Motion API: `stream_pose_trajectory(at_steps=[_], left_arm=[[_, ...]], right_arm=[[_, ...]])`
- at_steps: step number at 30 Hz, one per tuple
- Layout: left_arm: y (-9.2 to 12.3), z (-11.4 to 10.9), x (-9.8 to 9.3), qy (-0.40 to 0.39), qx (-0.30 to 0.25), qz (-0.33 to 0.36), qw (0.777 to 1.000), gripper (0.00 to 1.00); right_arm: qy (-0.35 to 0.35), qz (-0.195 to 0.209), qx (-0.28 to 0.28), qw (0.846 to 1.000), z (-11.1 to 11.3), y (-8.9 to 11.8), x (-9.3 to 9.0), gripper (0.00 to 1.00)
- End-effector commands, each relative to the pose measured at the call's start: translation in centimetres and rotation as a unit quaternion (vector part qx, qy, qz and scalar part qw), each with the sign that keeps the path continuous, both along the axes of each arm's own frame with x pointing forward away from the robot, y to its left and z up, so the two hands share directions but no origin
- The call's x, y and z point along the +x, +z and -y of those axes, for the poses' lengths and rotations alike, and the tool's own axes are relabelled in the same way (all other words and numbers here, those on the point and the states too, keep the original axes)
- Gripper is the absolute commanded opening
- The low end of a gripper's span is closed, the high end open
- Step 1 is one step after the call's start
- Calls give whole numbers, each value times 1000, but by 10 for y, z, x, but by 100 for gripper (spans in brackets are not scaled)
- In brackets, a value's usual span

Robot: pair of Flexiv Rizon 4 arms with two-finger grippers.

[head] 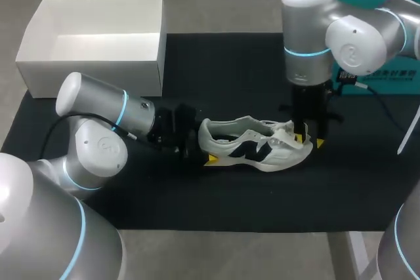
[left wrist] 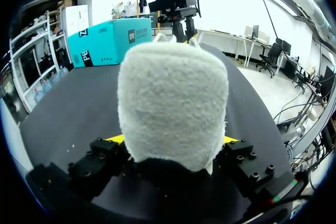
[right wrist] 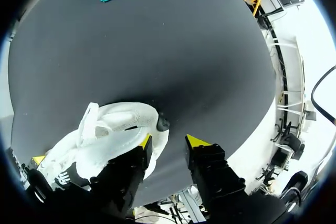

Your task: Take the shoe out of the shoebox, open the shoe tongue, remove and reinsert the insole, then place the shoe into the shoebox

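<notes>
A white shoe (head: 256,143) with a dark side logo lies on its sole on the black mat (head: 230,70), toe pointing right. My left gripper (head: 205,145) sits at its heel; in the left wrist view the fuzzy heel (left wrist: 173,103) fills the space between the fingers (left wrist: 113,139), which press it from both sides. My right gripper (head: 310,140) hangs straight down over the toe end. In the right wrist view its fingers stand apart with nothing between them, and one fingertip (right wrist: 145,141) rests against the shoe (right wrist: 115,135) near the raised tongue (right wrist: 92,119).
The open white shoebox (head: 92,67) stands at the mat's back left corner, with nothing inside. A teal box (head: 384,73) lies at the back right, behind my right arm. Bare mat stretches in front of and behind the shoe.
</notes>
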State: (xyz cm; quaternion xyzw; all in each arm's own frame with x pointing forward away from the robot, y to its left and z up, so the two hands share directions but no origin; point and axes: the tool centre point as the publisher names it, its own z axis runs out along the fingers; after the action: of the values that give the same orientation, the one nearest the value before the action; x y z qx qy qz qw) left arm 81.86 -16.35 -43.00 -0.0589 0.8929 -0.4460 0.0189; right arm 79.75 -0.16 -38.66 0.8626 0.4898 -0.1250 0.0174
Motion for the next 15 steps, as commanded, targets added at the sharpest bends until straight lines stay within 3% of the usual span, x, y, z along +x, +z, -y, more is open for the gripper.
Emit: stream_pose_trajectory(at_steps=[1, 15], left_arm=[[0, 0, 0, 0, 0, 1, 1000, 0], [0, 0, 0, 0, 0, 1, 1000, 0]], right_arm=[[3, 9, -6, 1000, -5, 11, -2, 100], [57, 71, -32, 995, -38, 74, -3, 100]])
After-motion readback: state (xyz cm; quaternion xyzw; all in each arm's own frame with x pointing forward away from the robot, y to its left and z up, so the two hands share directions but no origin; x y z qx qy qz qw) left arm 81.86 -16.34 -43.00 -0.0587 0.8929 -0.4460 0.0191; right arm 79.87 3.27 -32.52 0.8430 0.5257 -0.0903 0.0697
